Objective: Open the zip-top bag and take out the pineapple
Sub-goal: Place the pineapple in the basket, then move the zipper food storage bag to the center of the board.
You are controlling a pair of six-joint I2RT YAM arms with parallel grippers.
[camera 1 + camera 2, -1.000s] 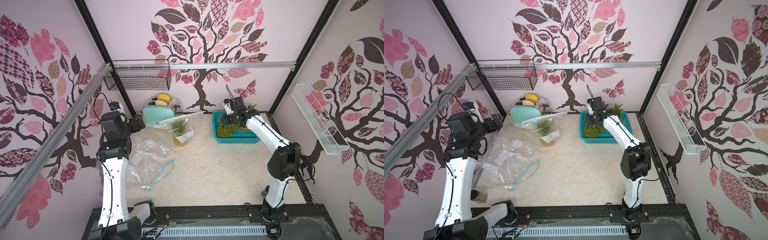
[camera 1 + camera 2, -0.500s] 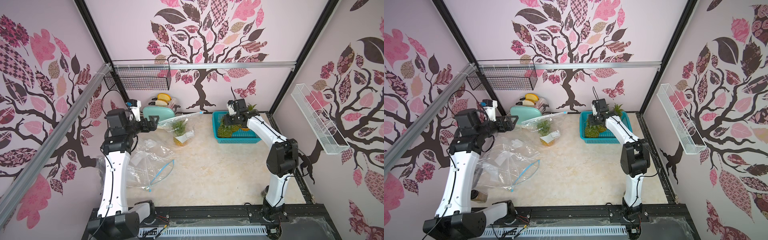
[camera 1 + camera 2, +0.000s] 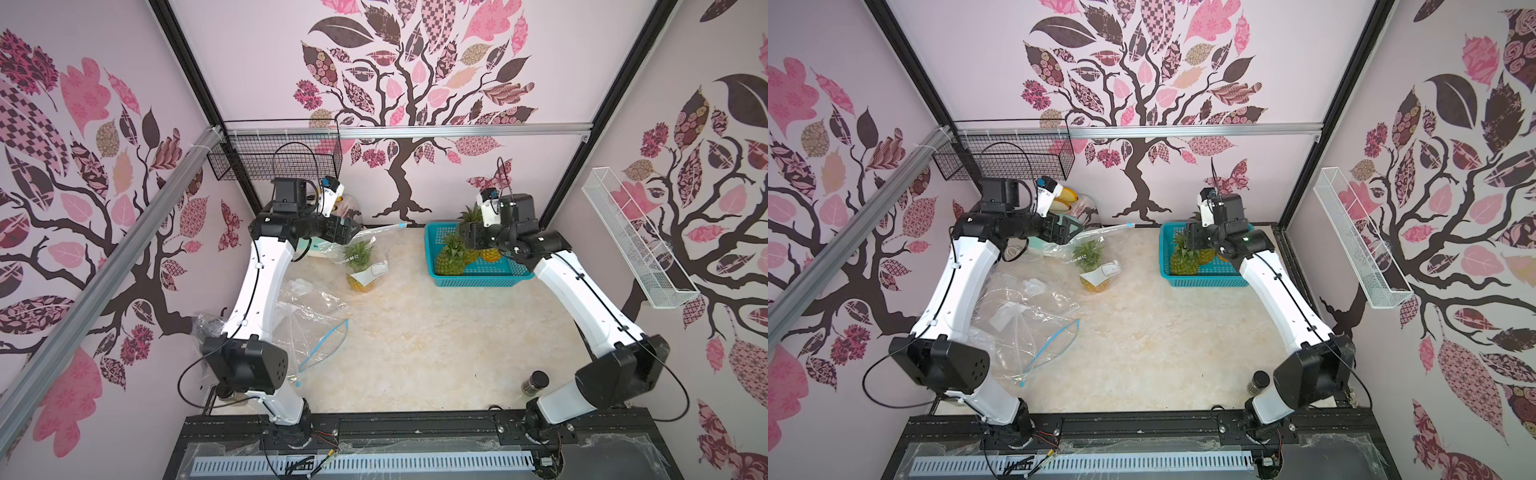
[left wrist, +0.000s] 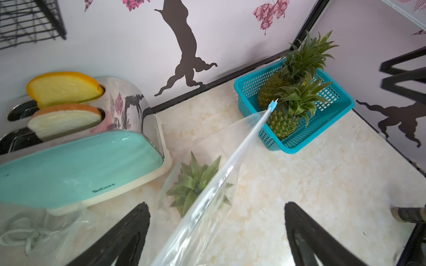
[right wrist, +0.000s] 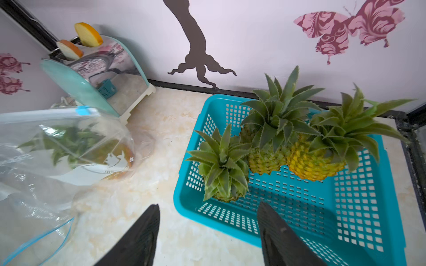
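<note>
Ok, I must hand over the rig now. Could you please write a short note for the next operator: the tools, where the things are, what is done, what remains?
Left tool: open; the top strip of the zip-top bag runs between its fingers, not pinched.
Right tool: open and empty, above the blue basket.
Things: one pineapple is inside the bag, beside the toaster; the slider is at the strip's end toward the basket. Three pineapples are in the basket. Empty bags lie by the left arm.
Done: nothing on this bag; it looks zipped.
Left: grip the bag, pull the slider, take the pineapple out.
</note>
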